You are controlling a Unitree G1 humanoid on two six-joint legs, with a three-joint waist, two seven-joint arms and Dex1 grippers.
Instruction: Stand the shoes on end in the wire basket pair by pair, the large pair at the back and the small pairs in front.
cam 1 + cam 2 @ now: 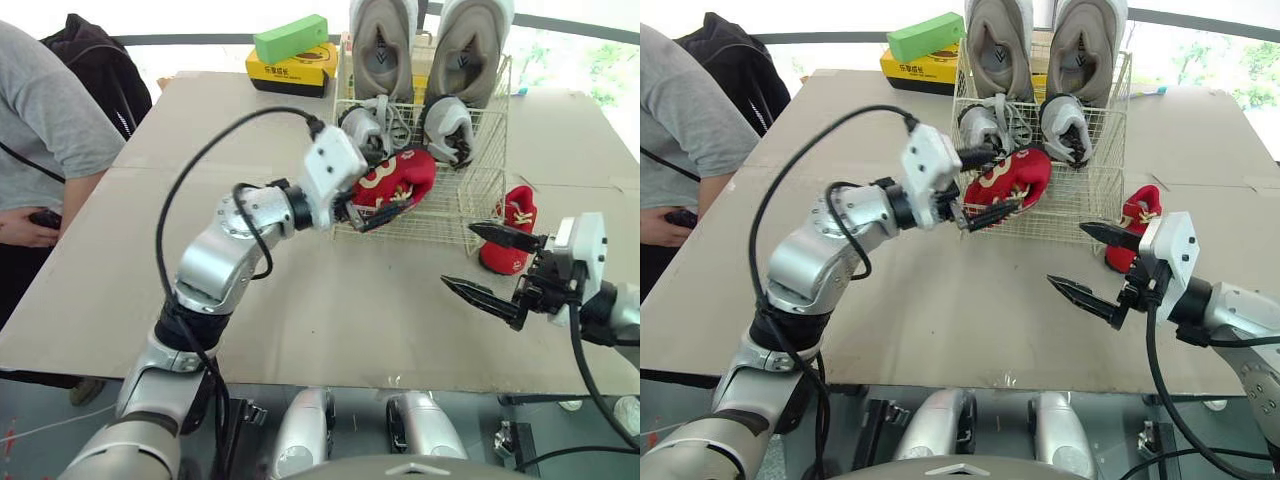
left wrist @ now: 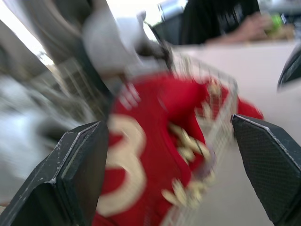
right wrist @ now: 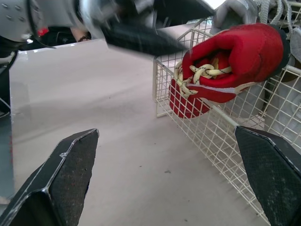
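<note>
Red shoe with the white 3 lies tipped across the wire basket's front rim, ahead of the small grey shoes. The left gripper straddles it, jaws spread wide and not clamping. It should probably close across the shoe's middle, then upend it inside the front row. The second red shoe stands on the table beside the basket, near the right gripper, which is wide open and empty.

Wire basket: large grey pair upright at back, small grey pair in front; red shoe tilted over front rim (mate outside).
</note>
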